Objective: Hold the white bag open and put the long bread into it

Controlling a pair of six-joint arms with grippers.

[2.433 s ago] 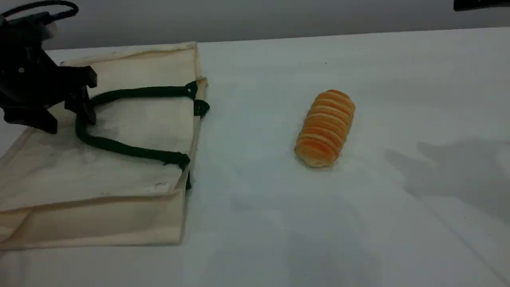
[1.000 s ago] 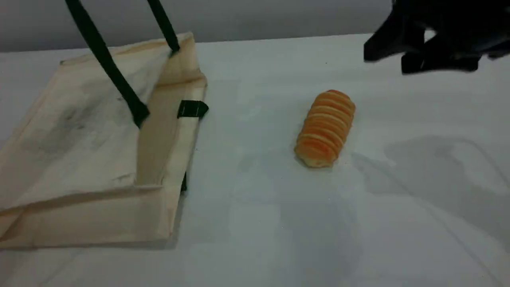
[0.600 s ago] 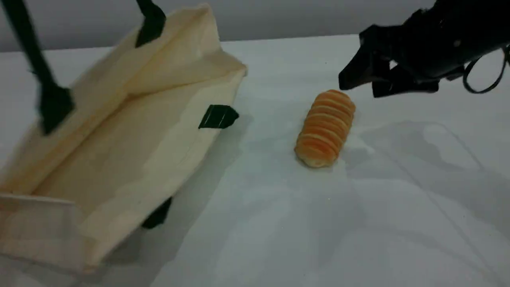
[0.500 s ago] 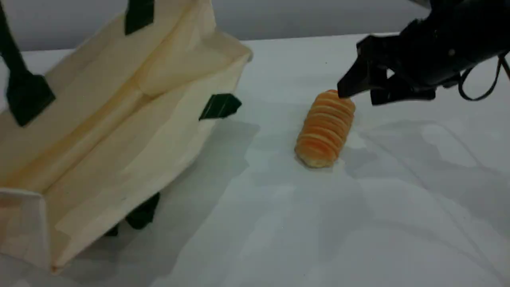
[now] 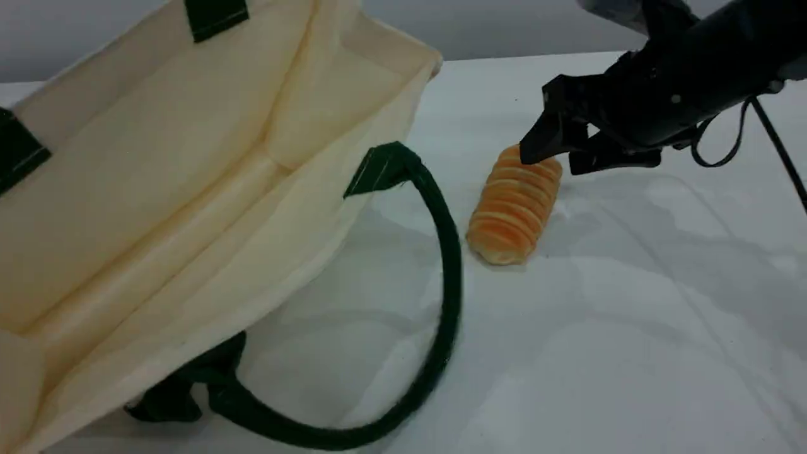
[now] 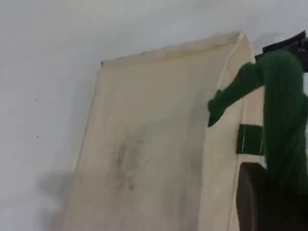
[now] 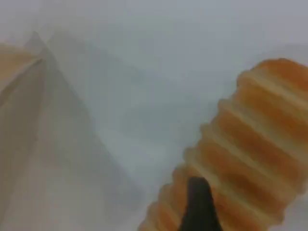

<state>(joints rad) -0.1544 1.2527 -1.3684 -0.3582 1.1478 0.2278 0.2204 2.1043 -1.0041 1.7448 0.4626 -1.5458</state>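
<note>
- White bag [image 5: 189, 189] lifted, mouth gaping toward the long bread [image 5: 515, 205]; nothing seen inside.
- Left end effector [image 6: 269, 202] clamped on the bag's green handle [image 6: 284, 115].
- Right end effector [image 5: 570, 148] spread open at the bread's far end.
- Bread lying on the table [image 5: 630, 315], outside the bag.

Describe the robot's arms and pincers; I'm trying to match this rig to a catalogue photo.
The right arm is matte black, ending in a black pincer with angular, wedge-shaped fingers. A thin black cable loops beside it. Of the left pincer, only a dark, rounded fingertip shows. No markings are visible.
</note>
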